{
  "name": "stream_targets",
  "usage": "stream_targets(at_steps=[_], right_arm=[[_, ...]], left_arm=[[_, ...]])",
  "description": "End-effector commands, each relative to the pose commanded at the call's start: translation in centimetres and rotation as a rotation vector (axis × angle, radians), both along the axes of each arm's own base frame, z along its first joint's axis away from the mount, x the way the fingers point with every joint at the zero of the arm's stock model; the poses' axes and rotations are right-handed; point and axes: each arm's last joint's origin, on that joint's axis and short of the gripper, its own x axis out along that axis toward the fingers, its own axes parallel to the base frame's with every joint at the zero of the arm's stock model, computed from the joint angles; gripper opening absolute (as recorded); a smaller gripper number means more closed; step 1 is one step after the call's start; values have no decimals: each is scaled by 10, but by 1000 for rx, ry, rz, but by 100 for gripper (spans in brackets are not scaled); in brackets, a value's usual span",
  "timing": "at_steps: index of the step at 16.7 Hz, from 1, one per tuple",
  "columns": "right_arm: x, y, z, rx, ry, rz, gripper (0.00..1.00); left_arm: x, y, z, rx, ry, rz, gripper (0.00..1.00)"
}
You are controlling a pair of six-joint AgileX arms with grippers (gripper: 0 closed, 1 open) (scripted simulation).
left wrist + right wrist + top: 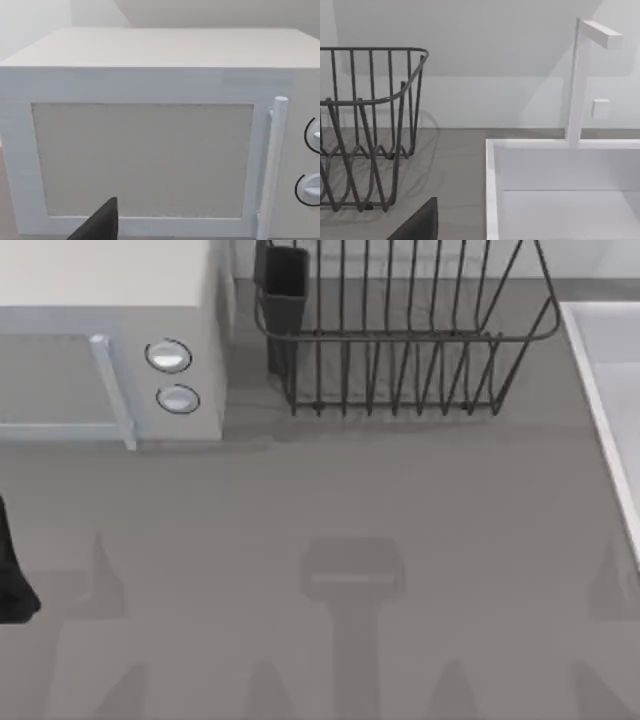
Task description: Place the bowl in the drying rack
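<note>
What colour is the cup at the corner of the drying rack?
Dark grey, nearly black, like the drying rack; the cup shows best in the top view.

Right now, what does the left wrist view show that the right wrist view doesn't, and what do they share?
Left wrist view alone: the white microwave seen from the front, with its door, upright handle and two round knobs at the edge.

Right wrist view alone: one end of the dark wire drying rack, standing on the grey table, and beside it a white sink with a tall faucet.

Shared: the pale back wall and a dark finger of that arm's own gripper at the picture's edge.
</note>
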Motion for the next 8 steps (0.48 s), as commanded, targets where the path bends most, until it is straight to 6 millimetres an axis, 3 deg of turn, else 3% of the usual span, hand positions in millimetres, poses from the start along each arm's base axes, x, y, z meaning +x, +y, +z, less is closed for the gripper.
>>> stream_targets(at_steps=[4, 8], right_arm=[[0, -2, 5, -17, 33, -16, 100], [5, -12, 34, -91, 221, -93, 100]], left_arm=[[0, 0, 0, 0, 0, 0, 100], [0, 0, 0, 0, 0, 0, 100]])
